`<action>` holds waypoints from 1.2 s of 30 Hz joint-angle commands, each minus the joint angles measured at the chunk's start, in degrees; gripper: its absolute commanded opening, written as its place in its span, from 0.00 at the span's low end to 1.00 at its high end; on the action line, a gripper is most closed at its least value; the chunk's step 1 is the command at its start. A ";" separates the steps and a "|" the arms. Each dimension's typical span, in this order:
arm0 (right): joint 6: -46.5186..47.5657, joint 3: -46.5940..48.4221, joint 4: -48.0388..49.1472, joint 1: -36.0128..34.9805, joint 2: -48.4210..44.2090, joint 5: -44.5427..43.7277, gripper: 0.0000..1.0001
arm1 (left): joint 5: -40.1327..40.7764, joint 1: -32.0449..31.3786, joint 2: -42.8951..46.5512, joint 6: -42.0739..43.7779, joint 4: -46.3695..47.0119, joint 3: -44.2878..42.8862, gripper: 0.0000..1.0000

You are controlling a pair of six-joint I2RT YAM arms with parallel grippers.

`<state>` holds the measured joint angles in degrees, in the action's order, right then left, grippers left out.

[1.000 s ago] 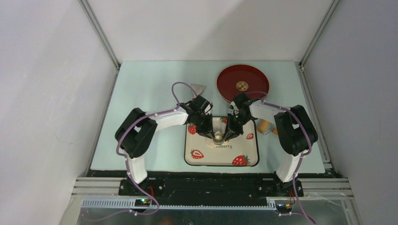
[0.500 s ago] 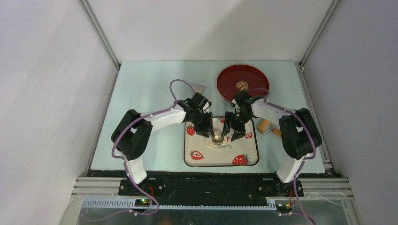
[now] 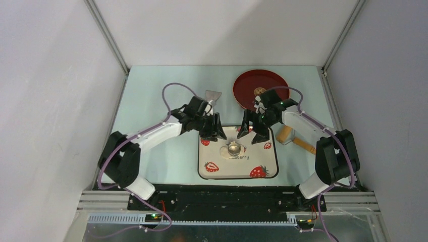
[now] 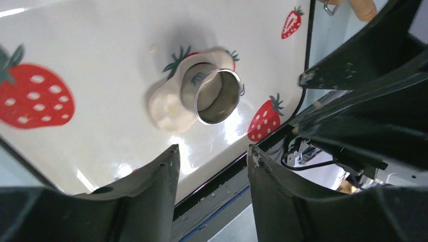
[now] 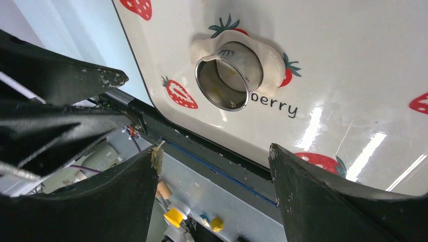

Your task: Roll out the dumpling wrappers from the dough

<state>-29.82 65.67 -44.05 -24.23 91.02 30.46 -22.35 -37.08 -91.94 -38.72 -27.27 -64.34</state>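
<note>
**mako:** ok so where's the dough (image 4: 164, 108) sitting right now?

**rin:** pretty much the middle of the strawberry tray (image 3: 237, 169). It's a flattened, lumpy pale scrap lying over one of the printed berries, right next to the "berry" lettering. A shiny metal cutter ring (image 4: 217, 96) stands upright on it, and dough sticks out around the ring's base on every side I can see.

**mako:** is either arm holding that ring?

**rin:** nope. The left gripper (image 3: 214, 136) hangs over the far left part of the tray with its fingers spread apart and nothing between them. The right gripper (image 3: 252, 138) is over the far right part of the tray, fingers spread wide, also empty. Neither one touches the ring or the dough. From each wrist camera the ring sits out in front of the fingertips, with bare tray in between.

**mako:** any finished ones?

**rin:** none that I can see, just a small round gold emblem. It's in the middle of the red plate (image 3: 247, 83), past the tray's far right corner. Too tiny to say more about it.

**mako:** other stuff lying around?

**rin:** a wooden rolling pin (image 3: 285, 135) just off the tray's right edge, and a grey scraper (image 3: 213, 95) beyond the tray's far left corner.
</note>
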 commanded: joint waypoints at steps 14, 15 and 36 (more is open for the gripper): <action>2.81 -6.26 0.86 7.70 -7.31 3.42 0.80 | -9.56 4.66 0.48 -19.20 34.66 25.88 0.42; 3.01 -6.70 0.89 7.99 -7.36 3.53 0.80 | -9.34 4.28 0.02 -19.20 35.03 25.87 0.41; 3.85 -7.29 0.81 8.58 -6.97 4.11 0.80 | -4.37 1.52 -9.01 -17.14 34.17 22.49 0.25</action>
<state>-26.87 58.39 -43.83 -15.31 85.17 33.80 -30.28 -35.09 -99.13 -57.14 6.68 -40.60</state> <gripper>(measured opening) 0.799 0.272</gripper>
